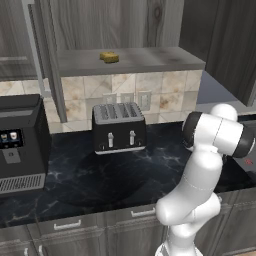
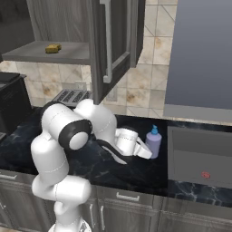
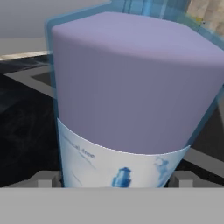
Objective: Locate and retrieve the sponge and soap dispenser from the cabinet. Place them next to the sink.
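A glossy black marble tabletop (image 1: 100,175) is seen; the soap dispenser (image 3: 131,100) is translucent plastic with a smooth paper label; the cabinet (image 1: 125,30) is matt grey wood-grain.

Sponge (image 1: 109,57) on cabinet (image 1: 131,60) shelf, soap dispenser (image 2: 153,141) beside sink (image 2: 199,159)

A home kitchen: a black marble table (image 1: 100,180) carries a toaster (image 1: 119,127) and coffee machine (image 1: 21,142), with a tiled wall (image 1: 100,87), grey cabinet (image 1: 130,59), drawers (image 1: 70,225) and sink (image 2: 199,156).

Glossy white arm (image 1: 200,175) of rounded tubular segments, dark grey bands at the joints, bulbous shoulder and elbow housings, white hand (image 2: 144,152)
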